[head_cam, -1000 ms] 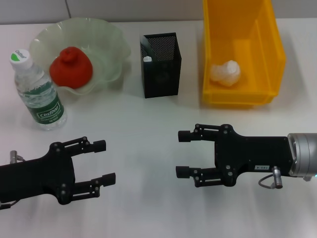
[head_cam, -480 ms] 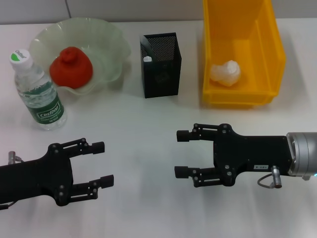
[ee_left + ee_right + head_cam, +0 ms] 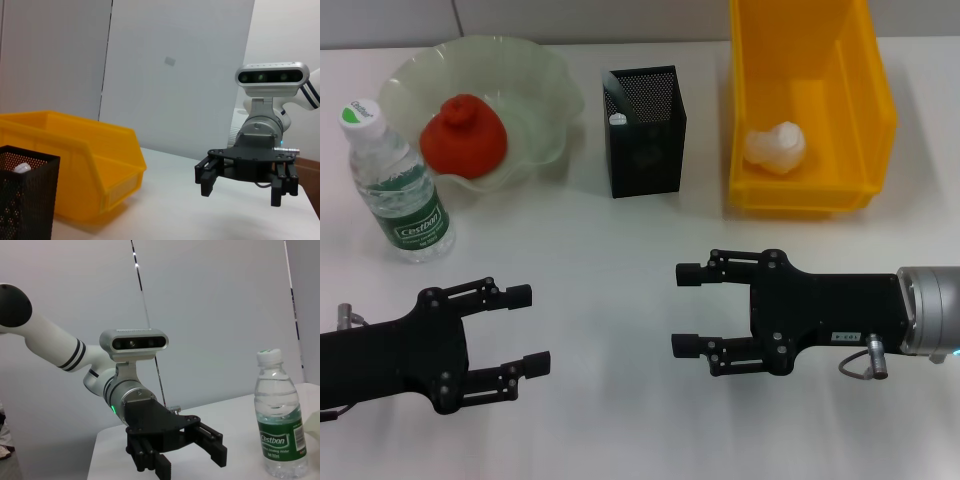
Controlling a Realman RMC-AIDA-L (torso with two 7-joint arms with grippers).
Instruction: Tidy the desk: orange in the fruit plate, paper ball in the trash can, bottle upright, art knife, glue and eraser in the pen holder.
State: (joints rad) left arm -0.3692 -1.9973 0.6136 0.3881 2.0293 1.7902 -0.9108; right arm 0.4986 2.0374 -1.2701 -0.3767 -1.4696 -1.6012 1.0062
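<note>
Head view of the desk (image 3: pixel 620 250) with both arms hovering low over its near side. The left gripper (image 3: pixel 525 330) and the right gripper (image 3: pixel 685 309) are facing each other, fingers spread apart and grasping nothing. The orange (image 3: pixel 463 134) is sitting in the fruit plate (image 3: pixel 545 85); the bottle (image 3: pixel 398 186) is standing upright just beside the plate, cap (image 3: pixel 360 113) on top; the paper ball (image 3: pixel 775 146) is lying inside the trash can (image 3: pixel 805 195). The pen holder (image 3: pixel 645 130) is standing between plate and can, with a pale rounded object (image 3: pixel 22 168) showing above its rim in the left wrist view; whether the eraser, art knife and glue are all inside cannot be told. No loose item is showing on the tabletop, so the tidying is judged essentially complete. The step in hand is judged a parking move: both arms should be retreating clear of the upright bottle and keeping fingers released, avoiding any sweep toward the far row
</note>
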